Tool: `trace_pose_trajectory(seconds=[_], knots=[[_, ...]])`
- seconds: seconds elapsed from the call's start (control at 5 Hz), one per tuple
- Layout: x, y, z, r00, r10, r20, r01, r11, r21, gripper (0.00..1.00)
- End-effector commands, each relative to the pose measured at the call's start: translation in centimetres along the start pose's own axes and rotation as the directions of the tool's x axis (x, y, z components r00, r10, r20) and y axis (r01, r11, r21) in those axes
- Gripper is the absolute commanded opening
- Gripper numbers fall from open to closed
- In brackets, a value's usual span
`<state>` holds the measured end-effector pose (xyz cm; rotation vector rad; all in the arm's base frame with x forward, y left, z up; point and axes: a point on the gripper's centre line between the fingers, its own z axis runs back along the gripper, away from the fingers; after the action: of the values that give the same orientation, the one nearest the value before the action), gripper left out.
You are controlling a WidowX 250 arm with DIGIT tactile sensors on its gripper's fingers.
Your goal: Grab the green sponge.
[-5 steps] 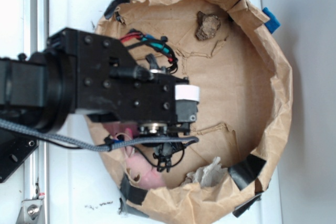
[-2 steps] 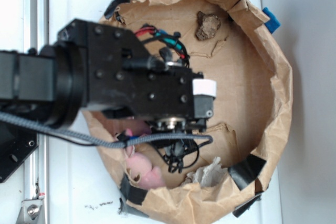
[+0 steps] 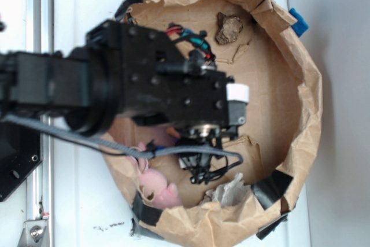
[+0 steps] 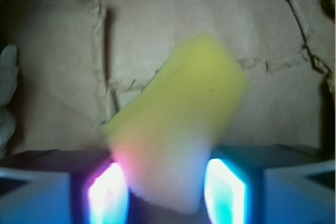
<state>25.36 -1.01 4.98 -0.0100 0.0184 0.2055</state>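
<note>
Since a second ago my arm (image 3: 144,91) has slid farther right across the paper-lined basin, and the pink plush bunny (image 3: 157,188) that it half covered now shows near the lower rim.

On my wrist view the green sponge (image 4: 178,129), which looks yellow to me, sits between the two fingers (image 4: 107,192) of the tool (image 4: 167,190). Its lower end is pinched between the glowing pads and the rest of it leans up and to the right, clear of the brown paper behind it. So I read the tool as clamped on the sponge. From the outside view I cannot see the sponge at all; the black arm body hides it.

Around it, the brown paper basin (image 3: 309,114) has a crumpled, torn rim patched with black and blue tape. A crumpled white paper wad (image 3: 228,192) lies near the lower rim, right of the bunny. A brown lump (image 3: 229,28) sits near the upper rim, well apart from the tool. The basin rests on a white tabletop (image 3: 81,4).
</note>
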Motion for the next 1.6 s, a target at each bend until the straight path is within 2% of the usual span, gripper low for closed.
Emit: trace_pose_trajectory(seconds=[0.0,0.2,0.4,0.6,0.8,1.0,1.2,1.4], knots=[[1.7,0.8,0.6,0.998,0.058,0.019,-0.057,0.998,-0.015,1.0],[2.0,1.2,1.1,0.995,0.094,-0.018,-0.094,0.994,-0.057,1.0],[2.1,1.6,2.4,0.989,0.129,-0.077,-0.137,0.984,-0.117,1.0],[2.1,1.5,2.4,0.982,0.152,-0.114,-0.167,0.976,-0.137,1.0],[2.2,1.3,1.7,0.974,0.2,-0.103,-0.212,0.969,-0.126,1.0],[2.1,1.1,1.2,0.963,0.269,-0.02,-0.269,0.956,-0.116,1.0],[2.2,1.0,0.8,0.958,0.285,0.029,-0.281,0.953,-0.113,1.0],[2.2,0.7,0.2,0.96,0.276,0.035,-0.272,0.958,-0.095,1.0]])
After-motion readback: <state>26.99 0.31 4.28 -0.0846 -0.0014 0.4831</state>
